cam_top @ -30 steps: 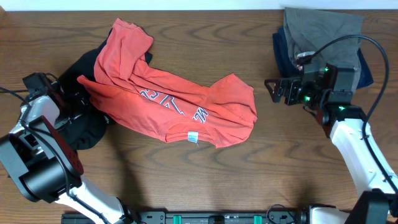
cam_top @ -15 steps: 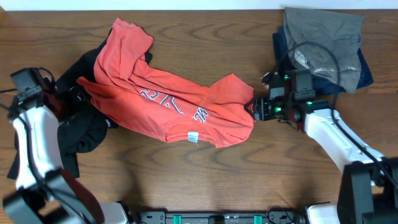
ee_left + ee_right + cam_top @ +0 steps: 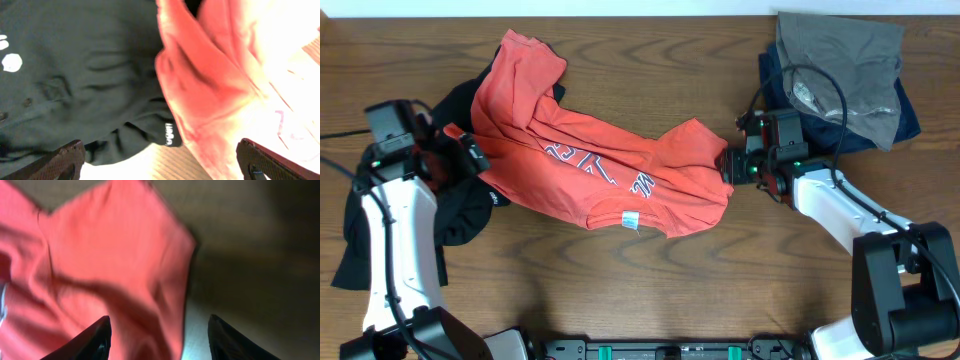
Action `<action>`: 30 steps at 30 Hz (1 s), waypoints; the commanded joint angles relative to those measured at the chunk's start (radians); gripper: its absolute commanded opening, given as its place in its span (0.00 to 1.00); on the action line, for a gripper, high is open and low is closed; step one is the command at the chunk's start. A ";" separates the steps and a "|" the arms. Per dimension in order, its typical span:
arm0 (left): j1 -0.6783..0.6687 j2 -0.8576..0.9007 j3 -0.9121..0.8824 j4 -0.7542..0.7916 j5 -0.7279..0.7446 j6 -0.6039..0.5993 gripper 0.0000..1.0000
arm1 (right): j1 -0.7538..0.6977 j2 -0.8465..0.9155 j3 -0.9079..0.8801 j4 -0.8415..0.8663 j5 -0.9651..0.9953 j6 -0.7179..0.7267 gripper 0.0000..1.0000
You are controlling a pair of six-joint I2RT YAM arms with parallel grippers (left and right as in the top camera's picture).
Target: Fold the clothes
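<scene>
- Pincer on the left arm point(image 3: 463, 152): jaws wide apart and gripping nothing. It hangs over the end of the orange-red T-shirt point(image 3: 610, 165) where that shirt overlaps the black top point(image 3: 460, 205).
- In the left wrist view, its two fingers point(image 3: 65, 159) show only at the bottom corners. Black cloth point(image 3: 75, 75) and orange cloth point(image 3: 200, 75) lie between and beyond them, and I cannot tell whether either finger touches the fabric.
- Pincer on the right arm point(image 3: 730, 165): at the opposite end of the T-shirt, right against its edge.
- In the right wrist view, its fingers point(image 3: 95, 340) stand partly apart. The shirt's corner point(image 3: 115, 265) reaches into the gap from one side and bare wood fills the rest, so the cloth is not pinched.
- Count: two pincers, one orange-red T-shirt and one black top. Beyond the T-shirt's right-arm end, one grey garment point(image 3: 840, 60) lies on one dark blue garment point(image 3: 910, 115).
- T-shirt: spread slantwise and rumpled across the middle of the bench point(image 3: 650, 60). One end is bunched into thick folds, white-and-navy lettering is partly creased under, and a small pale tag sits at the near hem.
- Black top: crumpled, mostly beside the T-shirt and partly under its bunched end, with small white marks on the cloth.
</scene>
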 commanded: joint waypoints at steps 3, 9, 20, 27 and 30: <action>-0.051 0.027 -0.006 0.001 0.005 0.002 0.98 | 0.004 0.085 0.014 0.074 0.043 0.027 0.55; -0.056 0.039 -0.006 0.009 0.006 0.002 0.98 | 0.004 0.187 0.014 0.146 0.035 0.042 0.50; -0.062 0.048 -0.023 0.051 0.006 -0.003 0.98 | 0.054 0.284 0.015 0.323 -0.010 0.049 0.38; -0.125 0.062 -0.023 0.104 0.006 -0.002 0.98 | 0.091 0.286 0.077 0.359 -0.024 0.048 0.01; -0.154 0.068 -0.023 0.126 0.006 -0.002 0.98 | 0.081 0.252 0.162 0.251 -0.056 0.048 0.01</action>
